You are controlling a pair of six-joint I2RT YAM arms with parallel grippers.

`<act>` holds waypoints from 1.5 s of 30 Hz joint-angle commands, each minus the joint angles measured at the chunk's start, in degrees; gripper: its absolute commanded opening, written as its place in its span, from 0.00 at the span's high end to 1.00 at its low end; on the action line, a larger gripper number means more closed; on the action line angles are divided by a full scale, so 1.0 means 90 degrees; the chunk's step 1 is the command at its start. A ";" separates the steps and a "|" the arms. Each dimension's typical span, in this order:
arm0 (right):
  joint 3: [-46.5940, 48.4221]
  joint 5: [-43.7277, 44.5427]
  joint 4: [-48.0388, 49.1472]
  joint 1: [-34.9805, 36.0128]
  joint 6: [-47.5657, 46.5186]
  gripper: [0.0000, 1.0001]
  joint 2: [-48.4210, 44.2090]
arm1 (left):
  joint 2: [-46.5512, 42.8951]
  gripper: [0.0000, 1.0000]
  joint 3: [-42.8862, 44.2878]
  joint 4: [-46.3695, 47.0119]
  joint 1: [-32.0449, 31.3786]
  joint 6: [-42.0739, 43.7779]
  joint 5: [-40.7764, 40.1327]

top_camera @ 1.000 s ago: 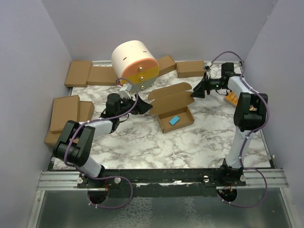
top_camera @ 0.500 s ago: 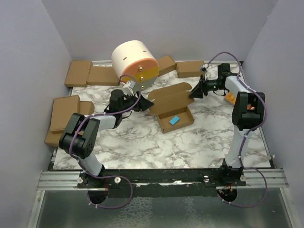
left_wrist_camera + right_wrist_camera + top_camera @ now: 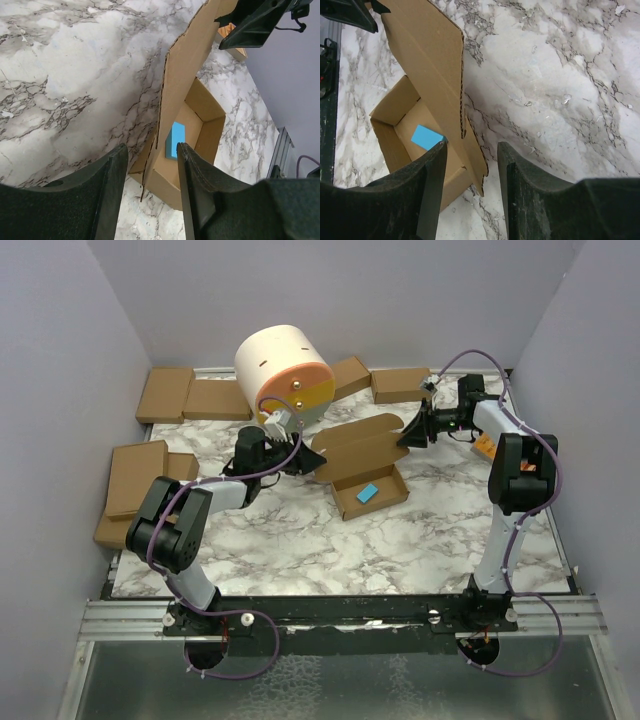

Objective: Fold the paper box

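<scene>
While lying a little beyond the middle of the marble table (image 3: 300,530), toward the far edge, shows as a half-closed paper box (image 3: 365,465): shallow brown tray with its walls up, long lid flap raised off the far side and leaning over the table behind. Holds a small blue block (image 3: 366,492) flat on the tray floor. Flanked at the lid's left end by the left gripper (image 3: 305,460), black fingers (image 3: 107,200) spread apart, with the flap's edge lined up in the gap ahead of them; touching or not, cannot tell. Flanked at the lid's right end by the right gripper (image 3: 405,437), fingers (image 3: 530,200) likewise parted and clamping nothing, with the flap's pointed corner just ahead of the gap; contact there also unclear. Both arms stretched out from the near edge, one on each side of the box. Just behind the left gripper, close to the far edge, a big white cylinder (image 3: 283,372) with an orange face, tipped toward the arms. Along the far edge, several flat brown cardboard boxes (image 3: 190,395), with more of the same piled at the left edge. Near the right edge, beside the right arm, a small orange booklet (image 3: 487,447), partly hidden.
</scene>
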 commanded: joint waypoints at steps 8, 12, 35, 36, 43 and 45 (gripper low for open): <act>0.0136 -0.0360 -0.0299 -0.0003 -0.0241 0.67 -0.0204 | 0.0075 0.70 0.0249 -0.0213 -0.0021 0.0383 0.0390; 0.0102 -0.0345 -0.0351 -0.0003 -0.0338 0.76 -0.0284 | 0.0074 0.77 0.0301 -0.0354 -0.0026 0.0518 0.0362; -0.3292 0.1322 0.3934 0.0431 0.2187 0.99 -0.3038 | -0.0769 1.00 0.0545 -0.1251 -0.1014 0.1440 -0.2075; -0.3518 0.1607 0.4284 0.0511 0.2326 0.99 -0.3183 | -0.0791 1.00 0.0564 -0.1264 -0.1119 0.1460 -0.2252; -0.4379 0.3766 0.5688 0.1134 0.3313 0.99 -0.3796 | -0.0909 1.00 0.0660 -0.1294 -0.1714 0.1523 -0.3481; -0.4557 0.4396 0.5956 0.1359 0.3506 0.99 -0.3906 | -0.0907 1.00 0.0677 -0.1296 -0.1854 0.1538 -0.3795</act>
